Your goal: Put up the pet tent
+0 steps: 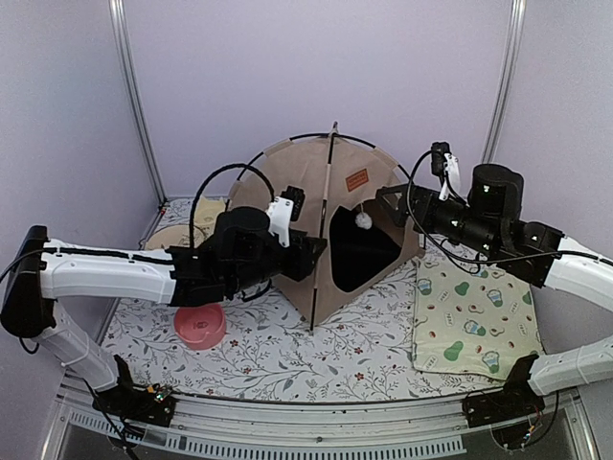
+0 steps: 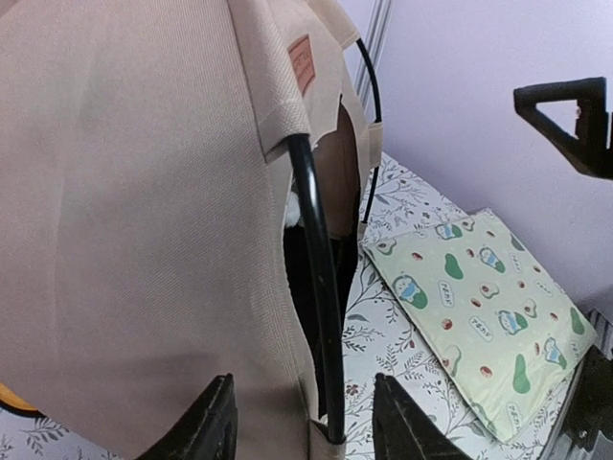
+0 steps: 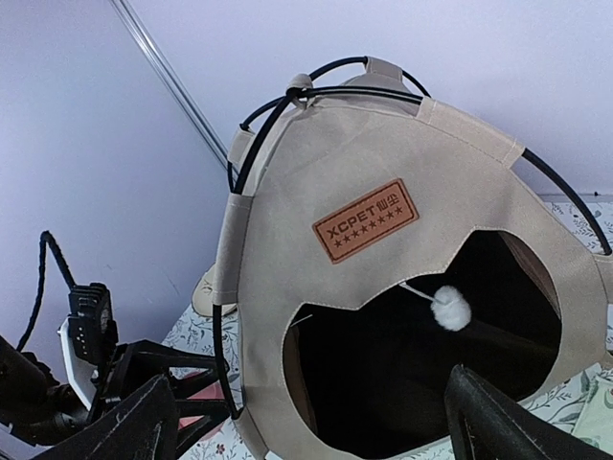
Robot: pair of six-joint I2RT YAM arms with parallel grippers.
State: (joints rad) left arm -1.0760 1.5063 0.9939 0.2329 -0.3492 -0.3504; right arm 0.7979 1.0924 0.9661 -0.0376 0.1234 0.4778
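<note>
Closest to us, our left hand (image 2: 305,398) has its two fingers spread apart, one on either side of a black pole (image 2: 318,287) and the tan fabric edge partway up the front of the pet tent (image 1: 345,203). Our right hand (image 3: 311,383) gapes wide and holds nothing, facing the tent's dark entrance. We see the tent upright at the back middle of the floral counter (image 1: 287,350), thin black poles arching over its top, a brown label (image 3: 365,219) above the doorway and a white pom-pom (image 3: 450,309) dangling in it.
</note>
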